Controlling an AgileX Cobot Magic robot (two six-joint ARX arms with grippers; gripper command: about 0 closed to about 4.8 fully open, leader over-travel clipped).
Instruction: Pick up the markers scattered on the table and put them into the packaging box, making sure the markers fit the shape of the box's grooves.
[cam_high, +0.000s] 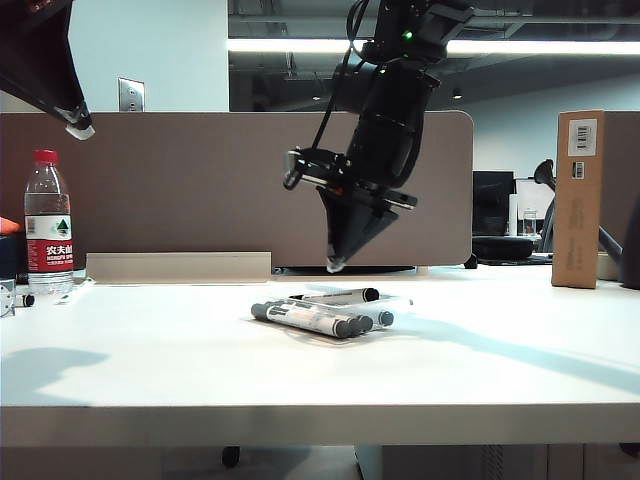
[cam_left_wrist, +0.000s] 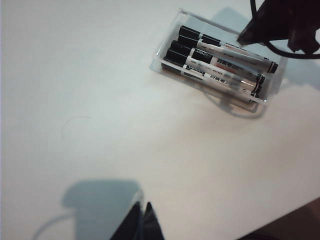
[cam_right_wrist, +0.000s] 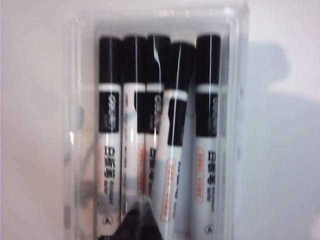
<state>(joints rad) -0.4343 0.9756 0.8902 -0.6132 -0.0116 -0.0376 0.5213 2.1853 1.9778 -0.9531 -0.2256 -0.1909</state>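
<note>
Several markers (cam_right_wrist: 170, 130) with white barrels and black caps lie side by side in the clear packaging box (cam_right_wrist: 236, 100). One of them rests slightly askew on top of its neighbours. On the table (cam_high: 150, 350) the markers (cam_high: 315, 320) sit mid-desk, and the box (cam_left_wrist: 169, 34) shows as a faint outline round them. My right gripper (cam_high: 335, 265) hangs point-down just above them. Its tips (cam_right_wrist: 140, 212) are shut with nothing between them. My left gripper (cam_high: 80, 128) is raised high at the far left. It too is shut and empty (cam_left_wrist: 142, 207), well away from the markers (cam_left_wrist: 220, 62).
A water bottle (cam_high: 48, 225) with a red cap stands at the left back. A tall brown cardboard box (cam_high: 578, 200) stands at the right back. A grey partition (cam_high: 200, 180) runs behind the desk. The thick front edge (cam_high: 320, 425) is close to the camera.
</note>
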